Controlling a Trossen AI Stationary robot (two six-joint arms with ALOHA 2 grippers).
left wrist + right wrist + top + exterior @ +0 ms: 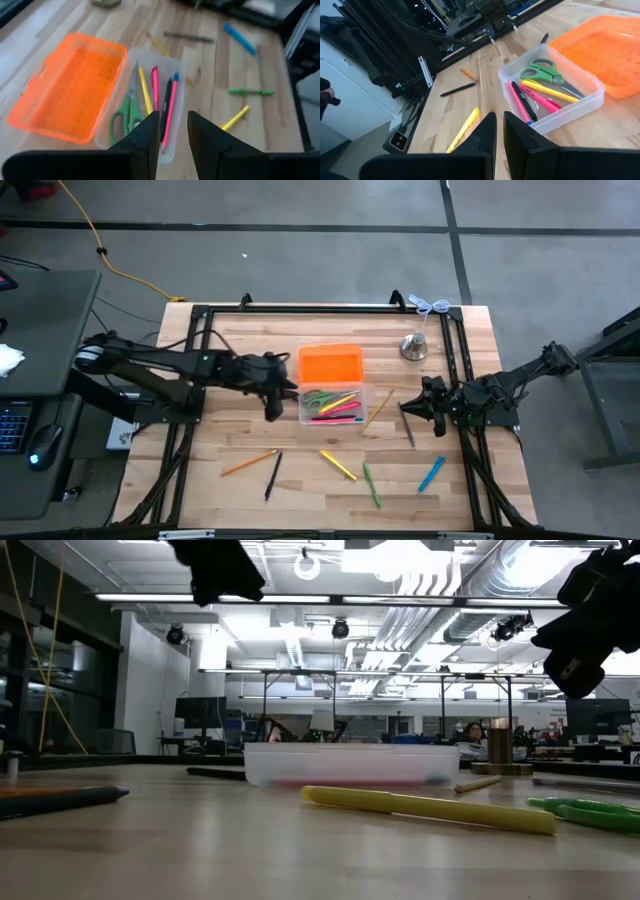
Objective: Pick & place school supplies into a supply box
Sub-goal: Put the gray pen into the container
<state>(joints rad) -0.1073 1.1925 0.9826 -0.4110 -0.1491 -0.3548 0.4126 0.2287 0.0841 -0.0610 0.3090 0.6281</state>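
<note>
Left gripper point(274, 402) hovers at the supply box's point(331, 406) left end (orange lid point(331, 364) flipped open), fingers parted, holding nothing. Right gripper point(413, 406) is pinched shut, empty. Scissors point(126, 113) are inside the box.

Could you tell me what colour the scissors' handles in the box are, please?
Green; the scissors show best in the right wrist view.

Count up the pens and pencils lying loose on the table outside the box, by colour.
Orange pencil: 1
Black pen: 2
Yellow marker: 1
Green marker: 1
Blue marker: 1
Grey pen: 1
Tan pencil: 1
Total: 8
</note>
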